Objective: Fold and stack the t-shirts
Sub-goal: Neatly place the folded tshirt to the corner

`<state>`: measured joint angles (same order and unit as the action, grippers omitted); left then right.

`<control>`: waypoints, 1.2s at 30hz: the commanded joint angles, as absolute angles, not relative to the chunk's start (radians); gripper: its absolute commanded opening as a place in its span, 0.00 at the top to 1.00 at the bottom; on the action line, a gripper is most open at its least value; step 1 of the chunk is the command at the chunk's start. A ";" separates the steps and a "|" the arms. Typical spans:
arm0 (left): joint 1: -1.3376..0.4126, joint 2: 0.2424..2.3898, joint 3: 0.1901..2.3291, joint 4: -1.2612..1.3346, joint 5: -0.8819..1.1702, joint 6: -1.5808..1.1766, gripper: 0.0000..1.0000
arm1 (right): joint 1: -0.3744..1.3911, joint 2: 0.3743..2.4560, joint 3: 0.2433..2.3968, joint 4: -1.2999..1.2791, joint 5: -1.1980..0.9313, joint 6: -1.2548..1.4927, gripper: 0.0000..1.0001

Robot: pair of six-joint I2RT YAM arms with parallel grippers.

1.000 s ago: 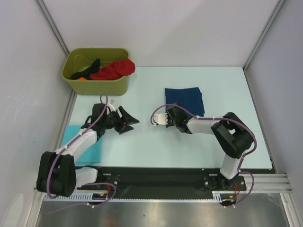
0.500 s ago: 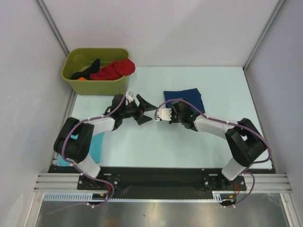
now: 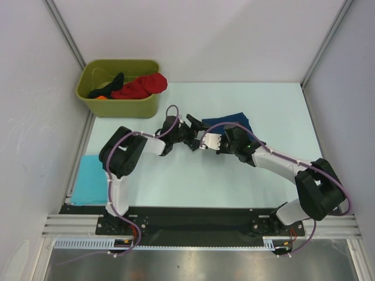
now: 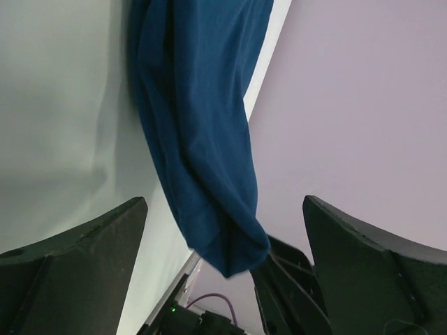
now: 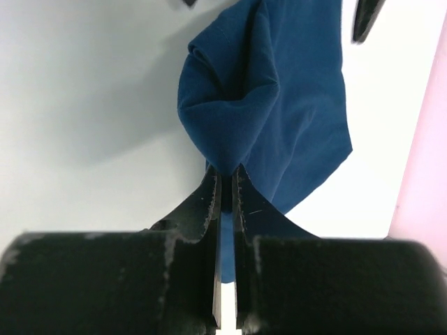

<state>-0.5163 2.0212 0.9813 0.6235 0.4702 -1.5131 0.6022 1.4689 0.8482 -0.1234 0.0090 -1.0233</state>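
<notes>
A folded navy blue t-shirt (image 3: 233, 123) lies on the table right of centre. My right gripper (image 3: 221, 136) is shut on its near left corner, and the cloth bunches up from between the fingers in the right wrist view (image 5: 225, 176). My left gripper (image 3: 194, 136) is open just left of that corner. In the left wrist view (image 4: 223, 269) the navy cloth (image 4: 199, 139) hangs between its spread fingers without touching them. A light turquoise t-shirt (image 3: 88, 178) lies flat at the table's left edge. A red t-shirt (image 3: 140, 86) and a black one (image 3: 108, 85) lie in the bin.
The olive-green bin (image 3: 120, 105) stands at the back left corner. Grey walls close in the table on the left, back and right. Both arms stretch across the middle of the table.
My left arm has swung right from the table's left side to the navy shirt, gripper still open. My right gripper has lifted the shirt's corner and has it pinched.
</notes>
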 commanded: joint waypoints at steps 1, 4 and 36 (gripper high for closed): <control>-0.546 2.078 1.058 0.666 0.426 -1.574 0.00 | 0.586 1.410 0.850 -0.095 -0.029 -0.989 1.00; -0.558 2.105 1.088 0.644 0.414 -1.577 0.00 | 0.577 1.396 0.854 -0.091 -0.040 -0.979 1.00; -0.545 2.295 1.315 0.620 0.333 -1.611 0.75 | 0.609 1.252 0.776 -0.031 -0.048 -0.845 0.66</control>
<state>-0.5579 2.3009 1.2778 0.6041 0.3431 -1.6310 0.5823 1.3022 0.7712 -0.0853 -0.0689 -0.8921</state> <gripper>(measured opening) 0.311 0.297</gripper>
